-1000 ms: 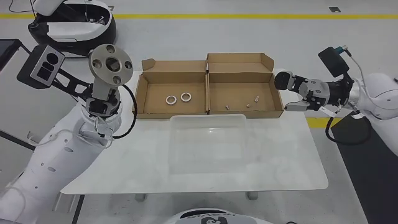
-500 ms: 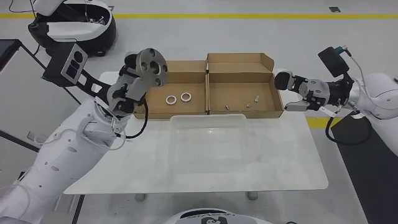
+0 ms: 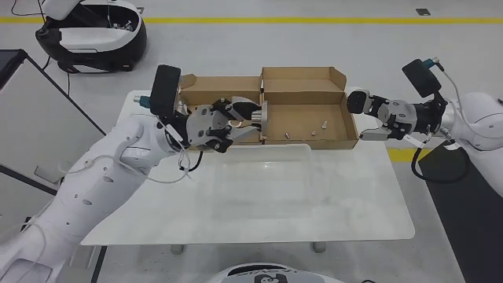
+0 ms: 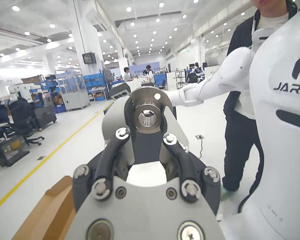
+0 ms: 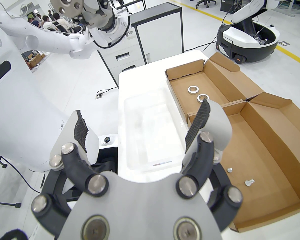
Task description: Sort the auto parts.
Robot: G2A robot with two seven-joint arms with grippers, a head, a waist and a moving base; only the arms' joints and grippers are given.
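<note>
Bench: white, beneath both arms. A clear tub sits on it, just on the robot's side of the left pincer. Two open cardboard boxes stand side by side. The left box is directly below the left pincer, and the right box is just beside the right pincer.

We note the left pincer clamped on the hub of a steel flange, held above the left box. The right pincer is apart and empty.

Two rings lie in the left box, beyond the right pincer. Small bolts lie in the right box, close to it.
</note>
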